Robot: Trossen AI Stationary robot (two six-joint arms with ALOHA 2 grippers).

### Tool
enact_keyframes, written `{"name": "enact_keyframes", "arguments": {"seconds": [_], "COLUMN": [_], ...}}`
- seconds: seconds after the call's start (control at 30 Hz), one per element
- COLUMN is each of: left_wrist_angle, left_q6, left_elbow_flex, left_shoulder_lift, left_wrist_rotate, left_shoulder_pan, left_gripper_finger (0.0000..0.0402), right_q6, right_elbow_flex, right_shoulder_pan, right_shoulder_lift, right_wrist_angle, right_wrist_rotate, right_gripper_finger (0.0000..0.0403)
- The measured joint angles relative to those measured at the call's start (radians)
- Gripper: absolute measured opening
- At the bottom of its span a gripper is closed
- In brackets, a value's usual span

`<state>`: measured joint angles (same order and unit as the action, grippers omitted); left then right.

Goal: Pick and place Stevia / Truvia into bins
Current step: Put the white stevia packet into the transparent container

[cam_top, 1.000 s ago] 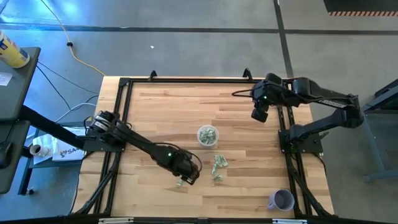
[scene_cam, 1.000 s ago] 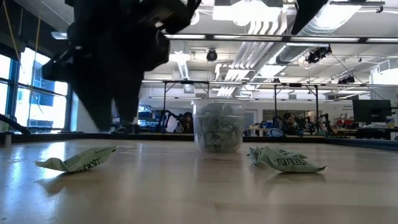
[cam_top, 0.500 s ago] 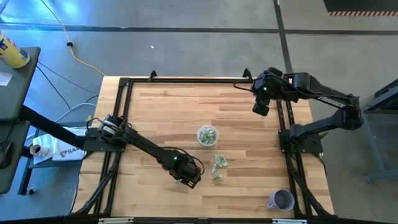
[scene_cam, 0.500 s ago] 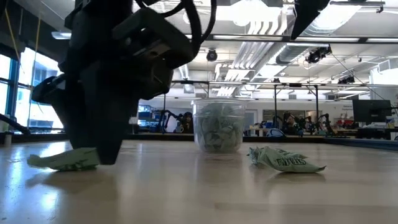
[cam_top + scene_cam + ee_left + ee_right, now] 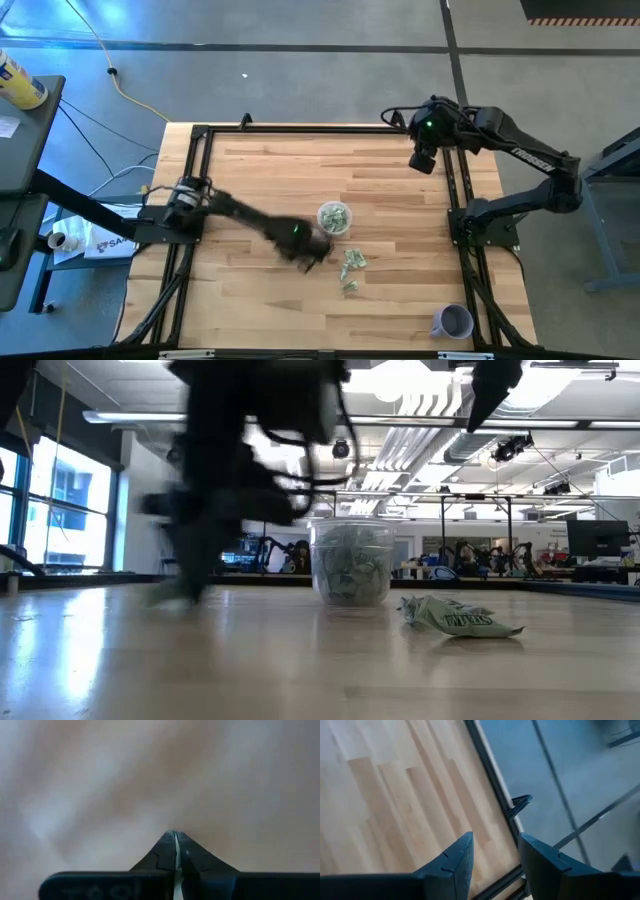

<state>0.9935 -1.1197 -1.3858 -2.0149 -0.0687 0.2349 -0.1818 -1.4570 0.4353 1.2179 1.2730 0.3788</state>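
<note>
The bin, a clear cup (image 5: 334,217) full of green-and-white Stevia packets, stands on its base mid-table and also shows in the low view (image 5: 351,565). A few crumpled packets (image 5: 352,260) (image 5: 349,286) lie flat on the wood just near of it. One of these loose packets shows in the low view (image 5: 460,617). My left gripper (image 5: 312,252), blurred, stands near and left of the cup, pointing down, shut on a packet. My right gripper (image 5: 424,160) hangs open, high over the table's far right edge, with nothing between its fingers (image 5: 492,854). My left gripper comes from above, pointing down. A thin pale sliver (image 5: 176,870) is pinched between its two shut fingers. In the low view a blurred green smear (image 5: 165,593) trails from the fingertips, low over the wood. Blur hides which part of the packet is held.
A lavender cup (image 5: 452,322) stands at the near right corner. A black frame (image 5: 197,180) rims the wooden table (image 5: 270,170). Bare wood lies left of and beyond the clear cup.
My left gripper came down onto a packet lying near the table's front left and shut on it. It then swept toward the far edge and the clear cup, and the packet is gone from that spot. My right gripper has swung toward the far edge.
</note>
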Motion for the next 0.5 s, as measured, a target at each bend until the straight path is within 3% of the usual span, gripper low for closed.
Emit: {"name": "enact_keyframes", "arguments": {"seconds": [0.1,0.33,0.5], "left_wrist_angle": [-0.002,0.004,0.012], "left_q6": [0.134,0.433,0.499], "left_elbow_flex": [-0.104,-0.439,-0.505], "left_shoulder_lift": [0.008,0.028,0.029], "left_wrist_rotate": [-0.135,-0.272,-0.33], "left_shoulder_pan": [-0.098,-0.221,-0.27], "left_gripper_finger": [0.003,0.003,0.003], "right_q6": [-0.002,0.065,0.135], "right_elbow_flex": [0.0,0.0,0.0], "right_shoulder_pan": [0.021,0.034,0.033], "right_shoulder_lift": [-0.004,-0.046,-0.104], "right_wrist_angle": [0.024,0.071,0.084], "right_wrist_rotate": [-0.054,-0.096,-0.099], "right_gripper_finger": [0.0145,0.0146,0.0141]}}
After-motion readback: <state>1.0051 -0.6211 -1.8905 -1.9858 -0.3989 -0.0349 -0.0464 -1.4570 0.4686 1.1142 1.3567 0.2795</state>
